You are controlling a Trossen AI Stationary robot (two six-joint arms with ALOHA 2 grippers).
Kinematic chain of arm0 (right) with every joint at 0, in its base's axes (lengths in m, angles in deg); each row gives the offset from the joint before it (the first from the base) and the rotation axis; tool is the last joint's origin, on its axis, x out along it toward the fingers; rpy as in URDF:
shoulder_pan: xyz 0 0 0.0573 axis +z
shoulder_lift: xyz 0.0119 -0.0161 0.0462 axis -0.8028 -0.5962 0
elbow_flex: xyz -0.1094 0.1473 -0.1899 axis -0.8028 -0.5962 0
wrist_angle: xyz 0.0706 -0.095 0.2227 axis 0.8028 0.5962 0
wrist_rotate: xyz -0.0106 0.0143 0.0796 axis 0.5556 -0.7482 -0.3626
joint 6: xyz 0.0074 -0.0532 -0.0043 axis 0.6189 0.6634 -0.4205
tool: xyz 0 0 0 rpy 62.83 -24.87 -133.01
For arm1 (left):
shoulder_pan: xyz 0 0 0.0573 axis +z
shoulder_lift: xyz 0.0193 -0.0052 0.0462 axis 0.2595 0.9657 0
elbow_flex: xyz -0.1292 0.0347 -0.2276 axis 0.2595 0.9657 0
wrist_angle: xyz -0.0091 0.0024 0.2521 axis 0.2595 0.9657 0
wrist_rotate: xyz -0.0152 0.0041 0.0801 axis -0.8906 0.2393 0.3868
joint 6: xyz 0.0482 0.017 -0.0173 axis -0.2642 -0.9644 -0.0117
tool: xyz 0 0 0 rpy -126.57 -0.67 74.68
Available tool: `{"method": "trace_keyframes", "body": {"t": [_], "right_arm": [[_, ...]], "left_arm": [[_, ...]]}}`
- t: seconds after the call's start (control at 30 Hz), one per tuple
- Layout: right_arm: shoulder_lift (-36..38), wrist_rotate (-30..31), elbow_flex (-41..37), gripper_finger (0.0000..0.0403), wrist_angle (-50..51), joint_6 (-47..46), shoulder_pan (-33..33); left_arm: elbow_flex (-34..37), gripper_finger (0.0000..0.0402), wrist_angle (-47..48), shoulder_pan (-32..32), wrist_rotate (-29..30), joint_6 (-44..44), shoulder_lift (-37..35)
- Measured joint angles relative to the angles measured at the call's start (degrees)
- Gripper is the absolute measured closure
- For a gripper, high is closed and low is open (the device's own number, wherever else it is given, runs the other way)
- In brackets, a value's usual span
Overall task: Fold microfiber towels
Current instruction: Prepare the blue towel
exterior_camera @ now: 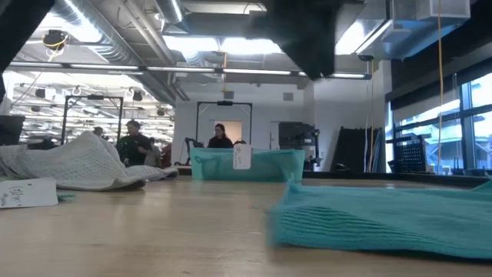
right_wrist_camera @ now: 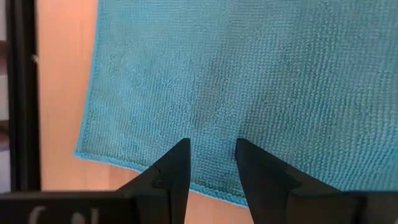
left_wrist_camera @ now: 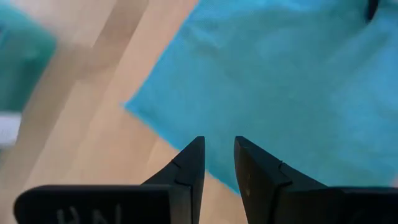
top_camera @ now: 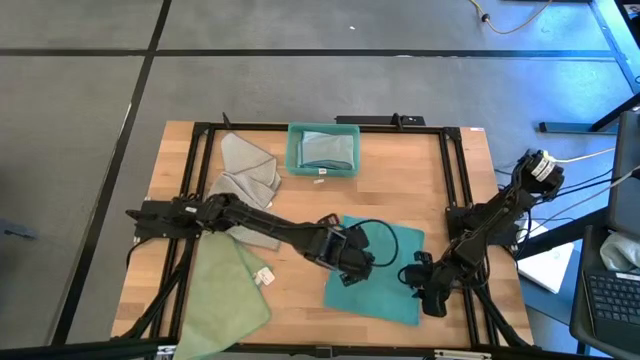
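Observation:
A teal microfiber towel (top_camera: 385, 292) lies spread flat on the wooden table, right of the middle; it also shows in the low view (exterior_camera: 384, 219). My left gripper (top_camera: 357, 264) hangs over its left part, open, with nothing between its fingers (left_wrist_camera: 217, 146). My right gripper (top_camera: 427, 290) is open at the towel's right edge, close to the near right corner (right_wrist_camera: 79, 152). A grey towel (top_camera: 245, 175) lies crumpled at the far left. A pale green towel (top_camera: 225, 290) with a white tag (top_camera: 263, 276) lies flat at the near left. My right gripper (right_wrist_camera: 211, 146) has its fingertips pointing steeply down over the strip of teal towel just inside the right edge (right_wrist_camera: 211, 186). I cannot tell whether they touch the cloth. The towel lies flat and undisturbed there.
A rigid teal bin (top_camera: 322, 148) with a cloth inside stands at the far middle of the table. A black frame (top_camera: 455, 190) runs around the table top. Bare wood lies between the bin and the teal towel. People stand in the room beyond the table.

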State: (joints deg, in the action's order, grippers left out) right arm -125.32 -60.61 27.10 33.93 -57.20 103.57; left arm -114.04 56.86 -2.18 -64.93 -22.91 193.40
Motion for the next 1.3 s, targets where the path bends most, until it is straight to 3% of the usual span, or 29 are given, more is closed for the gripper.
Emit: {"method": "trace_keyframes", "body": {"t": [0.1,0.23,0.5,0.77,1.3], "right_arm": [[2.69,1.43,2.45,0.027,6.07,-0.06,0.02],[7.29,5.81,6.37,0.027,14.54,1.24,0.02],[10.48,10.94,7.56,0.0269,24.49,-1.75,-0.34],[10.35,11.31,7.56,0.0269,27.14,-3.32,-2.86],[10.35,12.99,7.56,0.0269,27.24,3.04,-10.29]], "left_arm": [[4.01,0.0324,-11.24,2.04,-4.43,-6.41,0.14],[9.5,0.0324,-18.01,4.78,-8.69,-11.25,0.47],[20.22,0.0324,-21.6,11.66,-14.29,-15.06,0.47],[24.06,0.0324,-20.61,14.61,-17.86,-19.09,0.45],[24.01,0.0324,-9.51,15.24,-16.63,-20.5,-0.26]]}}
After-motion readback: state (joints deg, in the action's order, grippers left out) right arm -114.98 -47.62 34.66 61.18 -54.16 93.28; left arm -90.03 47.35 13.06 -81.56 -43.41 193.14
